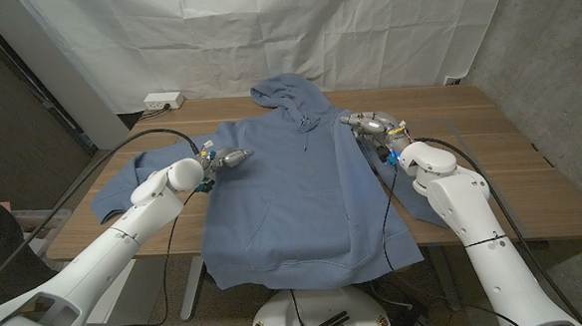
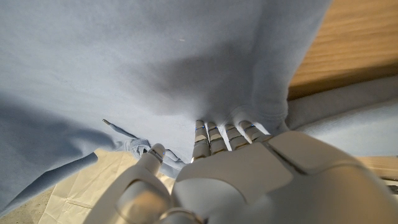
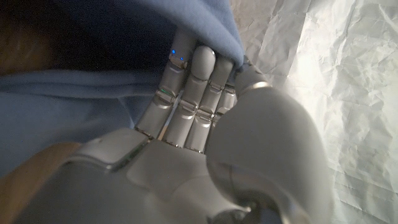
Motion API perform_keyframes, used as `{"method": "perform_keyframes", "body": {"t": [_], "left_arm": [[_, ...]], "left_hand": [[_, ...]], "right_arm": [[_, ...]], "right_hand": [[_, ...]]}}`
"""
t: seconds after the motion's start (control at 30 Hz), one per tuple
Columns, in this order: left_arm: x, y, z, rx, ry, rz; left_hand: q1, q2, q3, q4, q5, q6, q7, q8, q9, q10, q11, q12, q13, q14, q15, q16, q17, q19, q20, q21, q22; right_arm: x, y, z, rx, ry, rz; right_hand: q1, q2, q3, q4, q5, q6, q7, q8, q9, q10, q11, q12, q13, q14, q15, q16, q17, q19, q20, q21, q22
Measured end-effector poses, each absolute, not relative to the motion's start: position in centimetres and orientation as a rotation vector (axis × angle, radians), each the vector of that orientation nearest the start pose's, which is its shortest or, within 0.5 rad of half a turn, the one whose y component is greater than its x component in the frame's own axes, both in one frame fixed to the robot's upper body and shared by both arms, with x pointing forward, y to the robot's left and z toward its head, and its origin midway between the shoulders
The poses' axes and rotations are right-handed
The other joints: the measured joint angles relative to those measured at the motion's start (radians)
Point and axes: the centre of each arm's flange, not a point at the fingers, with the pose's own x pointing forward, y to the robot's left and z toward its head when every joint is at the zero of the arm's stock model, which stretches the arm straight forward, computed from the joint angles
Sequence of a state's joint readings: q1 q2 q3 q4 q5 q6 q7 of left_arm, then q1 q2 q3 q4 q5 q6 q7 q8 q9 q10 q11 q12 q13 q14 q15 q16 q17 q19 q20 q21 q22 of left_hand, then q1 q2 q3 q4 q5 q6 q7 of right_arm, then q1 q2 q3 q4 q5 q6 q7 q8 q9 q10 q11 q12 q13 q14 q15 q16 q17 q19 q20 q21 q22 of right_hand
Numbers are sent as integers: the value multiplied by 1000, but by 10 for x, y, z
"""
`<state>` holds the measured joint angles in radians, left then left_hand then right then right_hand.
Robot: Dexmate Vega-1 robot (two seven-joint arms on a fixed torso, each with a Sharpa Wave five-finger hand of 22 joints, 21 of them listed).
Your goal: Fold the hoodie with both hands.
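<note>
A blue hoodie (image 1: 293, 193) lies front up on the wooden table (image 1: 511, 171), hood (image 1: 289, 93) toward the far edge and hem hanging over the near edge. Its left sleeve (image 1: 123, 187) is spread out to the side. My left hand (image 1: 226, 158) is at the hoodie's left shoulder edge. In the left wrist view its fingers (image 2: 214, 134) rest on top of the cloth (image 2: 155, 56), thumb apart. My right hand (image 1: 371, 125) is at the right shoulder. In the right wrist view the fabric (image 3: 81, 118) wraps over its fingers (image 3: 199, 81) and thumb tip.
A white power strip (image 1: 163, 101) sits at the table's far left corner, and a black cable (image 1: 160, 138) runs along the left arm. A white cloth backdrop (image 1: 264, 35) hangs behind. Bare wood shows to the right of the hoodie.
</note>
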<state>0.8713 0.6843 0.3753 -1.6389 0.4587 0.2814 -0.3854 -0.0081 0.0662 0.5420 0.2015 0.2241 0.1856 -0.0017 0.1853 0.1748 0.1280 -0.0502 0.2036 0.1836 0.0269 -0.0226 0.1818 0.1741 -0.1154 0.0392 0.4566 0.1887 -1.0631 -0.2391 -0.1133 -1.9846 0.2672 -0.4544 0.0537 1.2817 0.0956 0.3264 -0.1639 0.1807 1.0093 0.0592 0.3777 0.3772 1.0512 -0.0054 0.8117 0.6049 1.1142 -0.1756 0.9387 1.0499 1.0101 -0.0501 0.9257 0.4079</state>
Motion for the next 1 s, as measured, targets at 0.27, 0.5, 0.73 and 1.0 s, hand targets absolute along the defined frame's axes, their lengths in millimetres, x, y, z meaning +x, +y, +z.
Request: {"method": "perform_keyframes", "body": {"t": [0.27, 0.5, 0.73, 1.0], "left_arm": [[635, 297, -38, 1226, -161, -158], [634, 298, -39, 1221, -164, -155], [633, 298, -39, 1218, -168, -153], [631, 297, -41, 1215, -172, -150]], "left_hand": [[0, 0, -8, 0, 0, 0, 0, 0, 0, 0, 0, 0, 1, 1, 1, 0, 1, 0, 0, 1, 0], [-3, -3, -8, 0, 5, 0, 0, 0, 0, 0, 0, 0, 1, 1, 1, 1, 1, 0, 0, 1, 0], [-3, -3, -17, 0, 5, 0, 0, 0, 0, 0, 0, 0, 0, 1, 1, 4, 0, 0, 0, 1, 0], [-3, -3, -21, 4, 9, 0, 0, 0, 0, 0, 0, 0, 0, 1, 1, 4, 0, 0, 0, 1, 0]], "right_arm": [[560, -184, 21, -54, -440, 303], [556, -168, 32, -53, -476, 354], [555, -154, 39, -60, -499, 397], [554, -141, 46, -70, -522, 440]], "right_hand": [[0, 0, 3, 2, -3, 0, 0, 0, 1, 4, 4, 0, 0, 4, 4, -7, 13, 0, 0, 10, -5], [0, 0, 11, 3, -4, 0, 0, -3, 29, 5, 5, 0, 5, 8, 7, -11, 22, 0, 0, 21, -9], [1, -1, 11, 3, -4, 0, 0, -4, 37, 9, 9, 0, 5, 12, 10, -16, 31, -5, -5, 29, -13], [3, -3, 18, 1, -3, 0, 0, -4, 37, 12, 9, 0, 5, 13, 11, -26, 31, -5, -5, 41, -19]]}}
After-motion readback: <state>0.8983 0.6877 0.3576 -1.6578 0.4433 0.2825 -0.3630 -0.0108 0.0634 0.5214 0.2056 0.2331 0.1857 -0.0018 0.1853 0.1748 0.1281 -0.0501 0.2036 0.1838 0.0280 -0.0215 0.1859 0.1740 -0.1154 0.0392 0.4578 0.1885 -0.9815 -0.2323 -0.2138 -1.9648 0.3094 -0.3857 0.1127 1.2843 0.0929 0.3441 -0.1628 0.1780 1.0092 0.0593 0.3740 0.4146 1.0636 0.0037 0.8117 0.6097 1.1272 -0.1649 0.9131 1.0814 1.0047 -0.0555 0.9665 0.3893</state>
